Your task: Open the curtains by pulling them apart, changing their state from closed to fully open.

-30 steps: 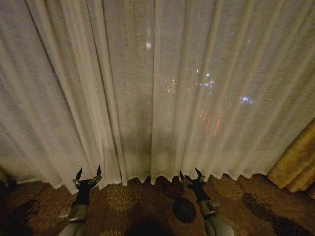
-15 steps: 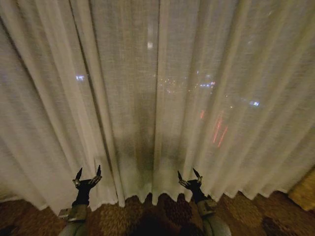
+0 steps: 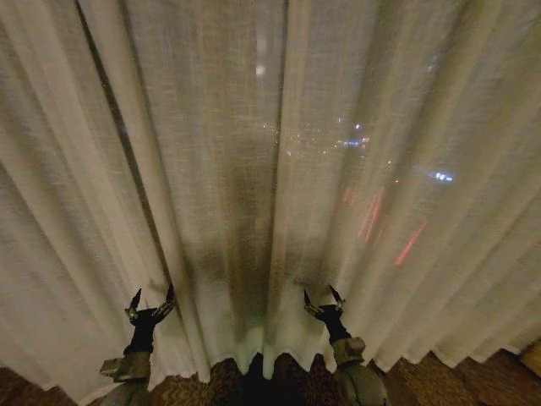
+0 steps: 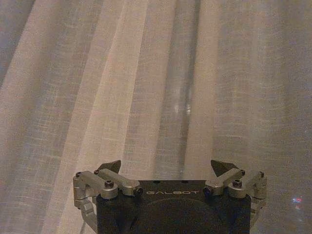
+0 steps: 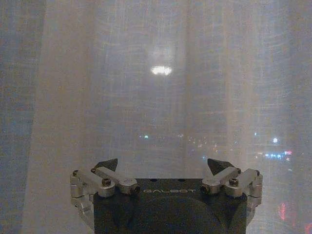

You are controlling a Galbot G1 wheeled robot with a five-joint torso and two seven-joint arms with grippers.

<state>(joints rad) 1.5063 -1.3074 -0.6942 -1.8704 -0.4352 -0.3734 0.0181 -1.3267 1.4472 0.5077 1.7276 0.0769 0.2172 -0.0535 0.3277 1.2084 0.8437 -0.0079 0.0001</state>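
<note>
The sheer off-white curtains [image 3: 270, 169] hang closed across the head view, pleated, with city lights glowing through them. Their wavy hem [image 3: 254, 359] ends just above the floor. My left gripper [image 3: 152, 297] is open at the lower left, its fingertips right at the fabric near a dark vertical fold. My right gripper [image 3: 323, 298] is open at the lower right of centre, also at the fabric. In the left wrist view the open left gripper [image 4: 168, 166] faces the curtains [image 4: 146, 87] close up. In the right wrist view the open right gripper [image 5: 163, 165] faces the curtains [image 5: 161, 107] too.
Patterned brown carpet [image 3: 296, 385] shows in a thin strip under the hem. A sliver of golden-brown drape [image 3: 534, 355] sits at the far right edge. Window lights shine through the fabric.
The whole view has closed in on the curtains: less carpet shows and the golden drape has slid nearly out at the right. Both grippers stay open and now reach the fabric.
</note>
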